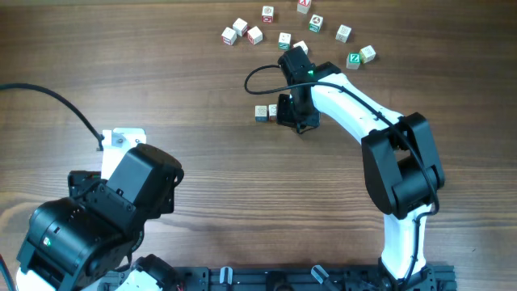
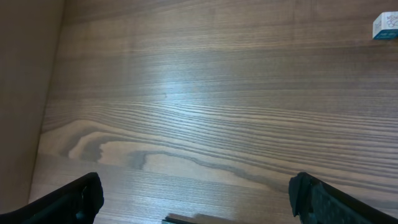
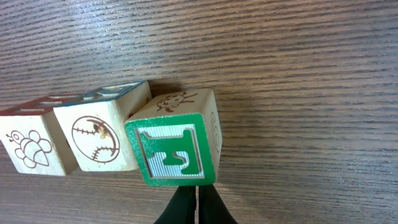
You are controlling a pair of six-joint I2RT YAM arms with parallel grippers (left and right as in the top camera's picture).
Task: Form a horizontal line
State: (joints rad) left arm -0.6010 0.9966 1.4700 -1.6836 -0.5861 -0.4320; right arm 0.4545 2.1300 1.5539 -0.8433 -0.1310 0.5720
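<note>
In the right wrist view three pale wooden cubes lie in a row. A red-topped cube (image 3: 31,146) is on the left, a baseball-printed cube (image 3: 102,140) with a bluish top is in the middle, and a green-faced letter cube (image 3: 171,155) is on the right. The green one is turned slightly askew and touches the middle cube. My right gripper (image 3: 196,208) is shut, its joined tips right against the green face and holding nothing. From overhead, two cubes of the row (image 1: 266,112) show left of the right gripper (image 1: 295,113), which hides the third. My left gripper (image 2: 199,205) is open over bare wood.
Several loose letter cubes (image 1: 284,39) lie scattered across the far side of the table, above the right arm. The left wrist view catches one cube (image 2: 385,26) at its top right corner. The left arm (image 1: 97,218) sits folded at the near left.
</note>
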